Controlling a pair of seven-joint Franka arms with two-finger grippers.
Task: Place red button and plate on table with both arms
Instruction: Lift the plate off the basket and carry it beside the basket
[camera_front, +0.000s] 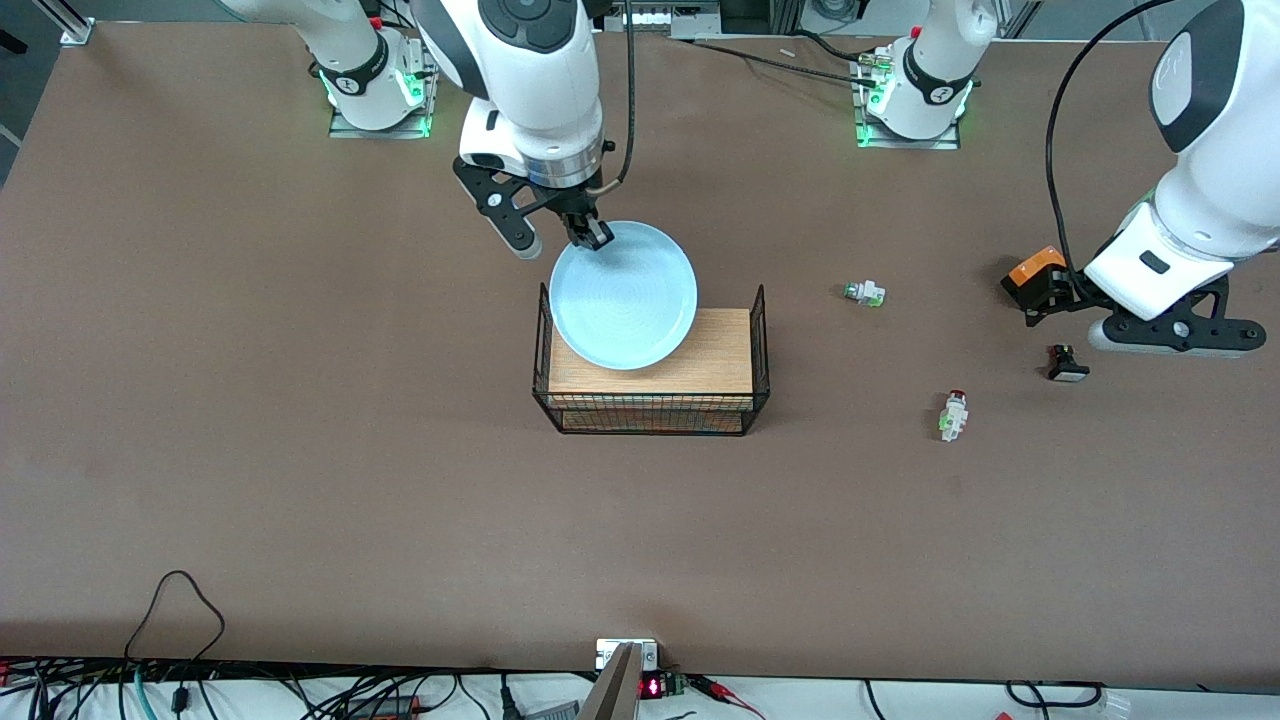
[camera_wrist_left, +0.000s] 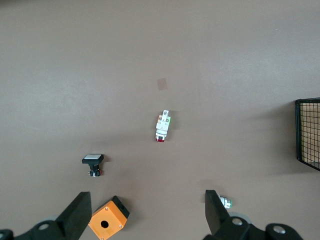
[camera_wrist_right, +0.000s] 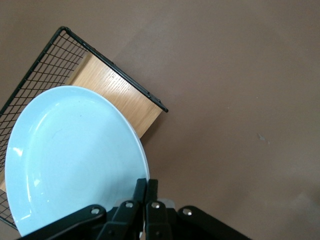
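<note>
The light-blue plate (camera_front: 625, 295) (camera_wrist_right: 70, 150) hangs partly over the wooden top of the wire rack (camera_front: 650, 385). My right gripper (camera_front: 592, 235) (camera_wrist_right: 148, 187) is shut on the plate's rim, at the edge toward the robots' bases. The red button (camera_front: 954, 414) (camera_wrist_left: 162, 127) lies on its side on the brown table (camera_front: 300, 400), toward the left arm's end and nearer the front camera than the other buttons. My left gripper (camera_front: 1045, 300) (camera_wrist_left: 146, 200) hovers open over the table beside an orange box (camera_front: 1035, 268), holding nothing.
The orange box (camera_wrist_left: 106, 220) with a black base sits under the left gripper. A black button with a white cap (camera_front: 1067, 364) (camera_wrist_left: 93, 162) and a white-and-green piece (camera_front: 865, 293) (camera_wrist_left: 225, 202) lie on the table nearby. The rack's wire side (camera_wrist_left: 307, 135) (camera_wrist_right: 115, 85) stands upright.
</note>
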